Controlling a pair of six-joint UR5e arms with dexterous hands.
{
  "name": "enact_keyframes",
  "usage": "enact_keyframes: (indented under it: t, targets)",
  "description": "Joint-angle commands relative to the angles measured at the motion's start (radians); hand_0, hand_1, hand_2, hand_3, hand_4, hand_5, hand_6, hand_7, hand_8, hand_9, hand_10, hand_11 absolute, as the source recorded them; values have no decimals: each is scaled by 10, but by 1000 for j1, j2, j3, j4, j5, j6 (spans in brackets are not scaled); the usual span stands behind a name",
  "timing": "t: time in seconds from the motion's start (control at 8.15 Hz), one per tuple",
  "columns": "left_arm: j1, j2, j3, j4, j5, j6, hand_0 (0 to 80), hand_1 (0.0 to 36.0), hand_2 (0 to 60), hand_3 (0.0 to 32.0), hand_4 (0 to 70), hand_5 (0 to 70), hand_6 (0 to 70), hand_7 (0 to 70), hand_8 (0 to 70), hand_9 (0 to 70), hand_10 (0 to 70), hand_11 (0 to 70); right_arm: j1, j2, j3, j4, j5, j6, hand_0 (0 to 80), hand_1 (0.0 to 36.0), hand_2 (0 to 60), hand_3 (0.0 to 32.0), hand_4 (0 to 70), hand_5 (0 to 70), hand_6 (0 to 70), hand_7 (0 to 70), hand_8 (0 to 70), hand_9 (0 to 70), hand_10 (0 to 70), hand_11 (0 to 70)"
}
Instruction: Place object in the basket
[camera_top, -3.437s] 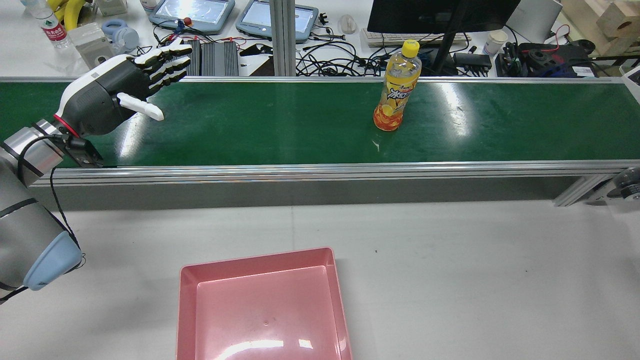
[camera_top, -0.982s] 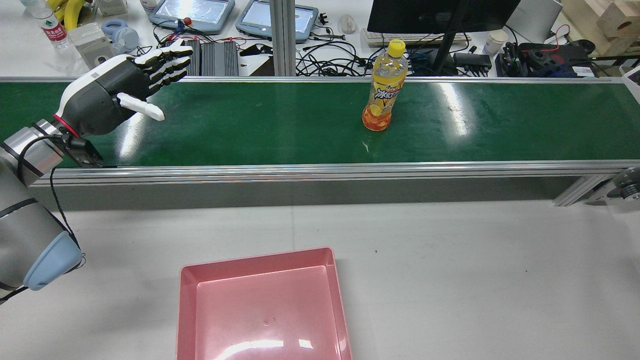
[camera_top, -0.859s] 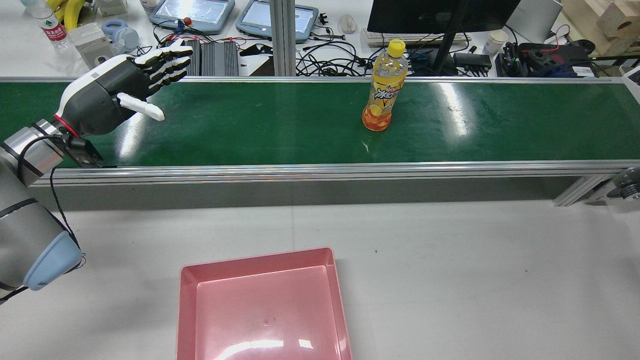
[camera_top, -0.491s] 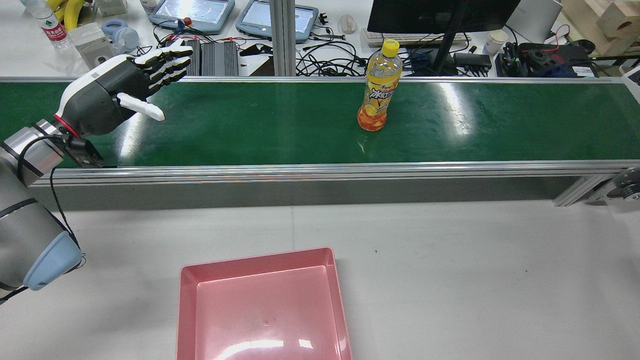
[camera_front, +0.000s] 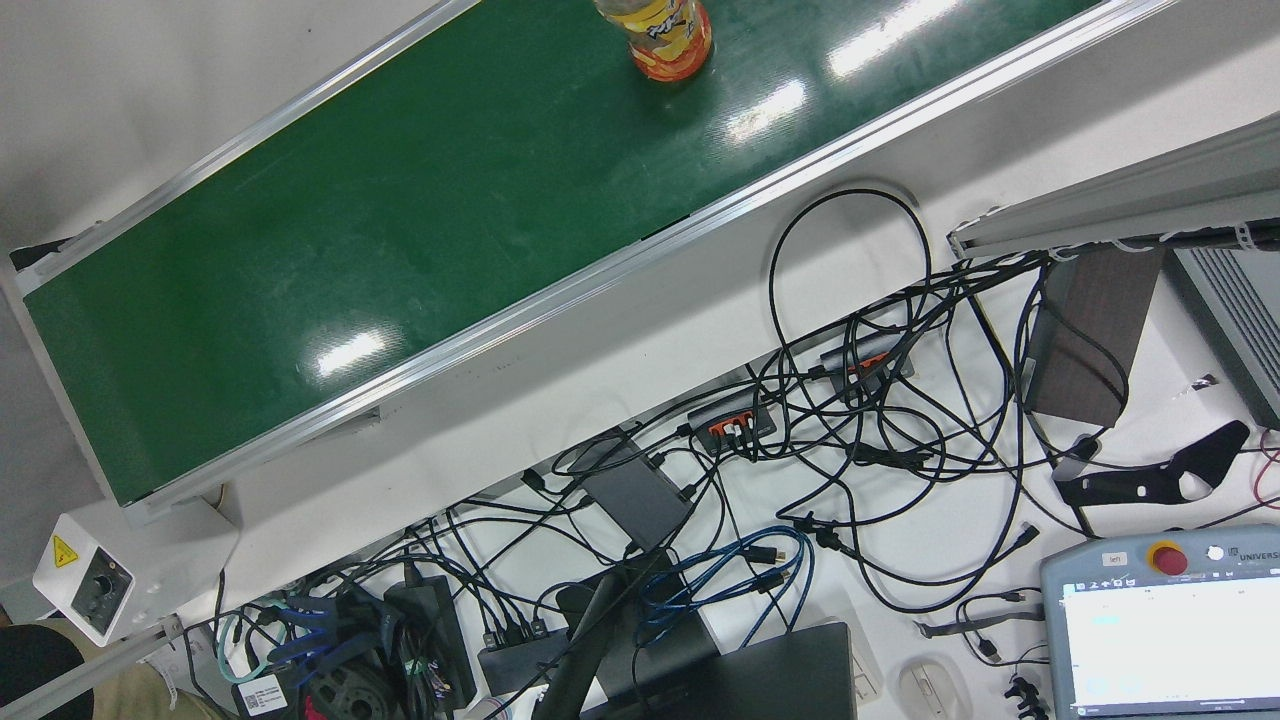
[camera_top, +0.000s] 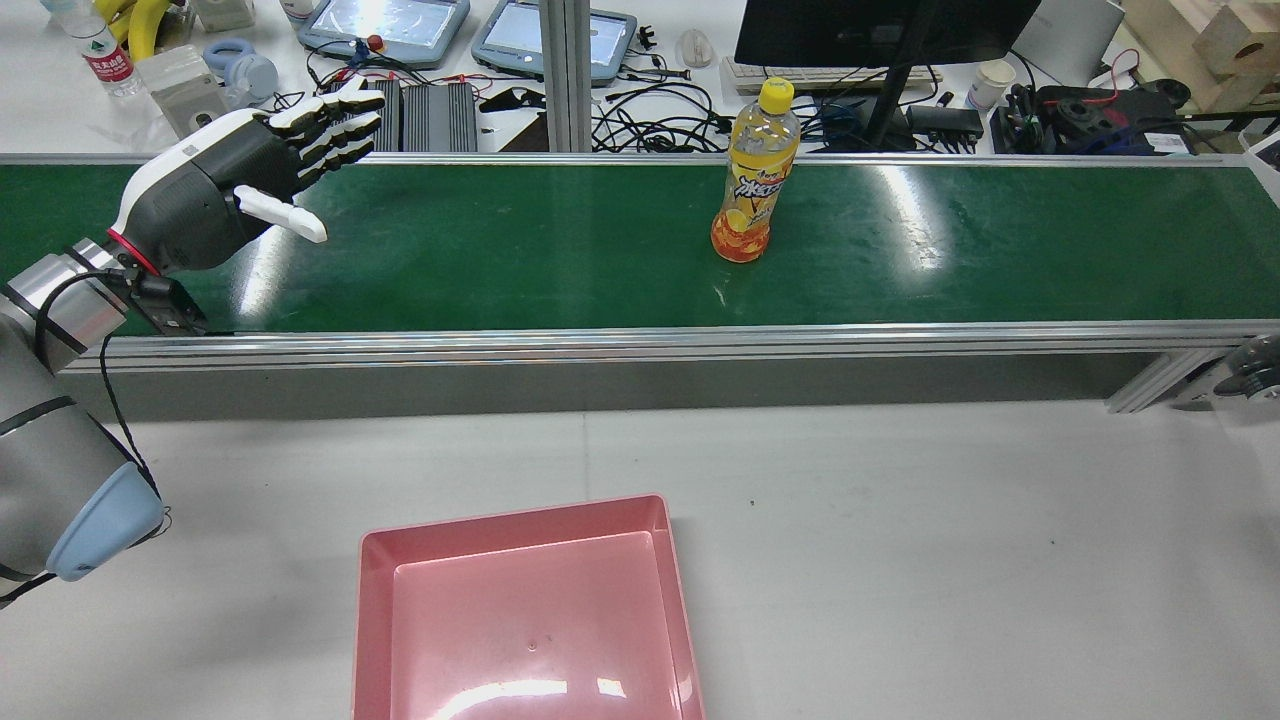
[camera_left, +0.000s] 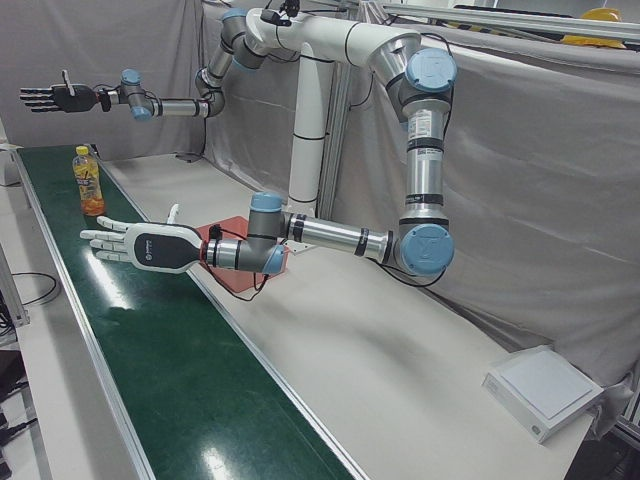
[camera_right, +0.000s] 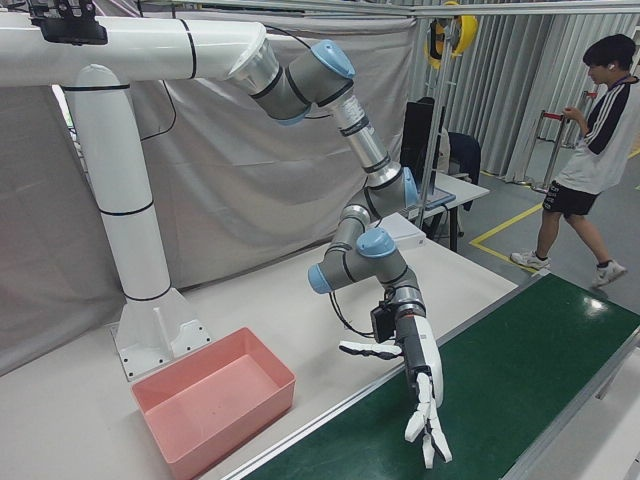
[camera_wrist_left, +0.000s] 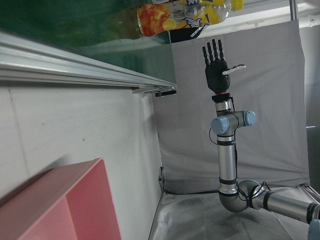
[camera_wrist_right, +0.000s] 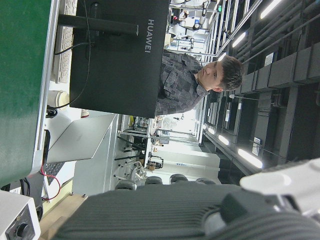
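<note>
An orange drink bottle (camera_top: 752, 175) with a yellow cap stands upright on the green conveyor belt (camera_top: 500, 250). It also shows at the top of the front view as bottle (camera_front: 660, 30) and in the left-front view as bottle (camera_left: 89, 182). My left hand (camera_top: 230, 190) hovers open over the belt's left end, well to the left of the bottle, fingers spread and empty. My right hand (camera_left: 55, 98) is raised high beyond the bottle, open and empty. The pink basket (camera_top: 515, 515) sits empty on the white table in front of the belt.
Beyond the belt, a bench holds a monitor (camera_top: 880, 30), teach pendants (camera_top: 385, 25) and tangled cables (camera_front: 850, 420). An aluminium rail (camera_top: 640, 345) borders the belt's near side. A person (camera_right: 585, 150) walks past the belt's far end.
The bottle has travelled left along the belt toward my left hand, staying upright. Neither hand has moved.
</note>
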Motion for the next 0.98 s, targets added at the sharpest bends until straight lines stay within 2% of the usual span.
enact_keyframes:
  t: [0.0,0.86]
  targets:
    - [0,0,0,0,0,0,518,121,0,16,129,171,11,0,75,77,53,92,0,0,0,0,0,0,0,0,0,0,0,0,0,0,0,0,0,0]
    - [2,0,0,0,0,0,521,122,0,18,132,172,10,0,76,79,53,91,0,0,0,0,0,0,0,0,0,0,0,0,0,0,0,0,0,0]
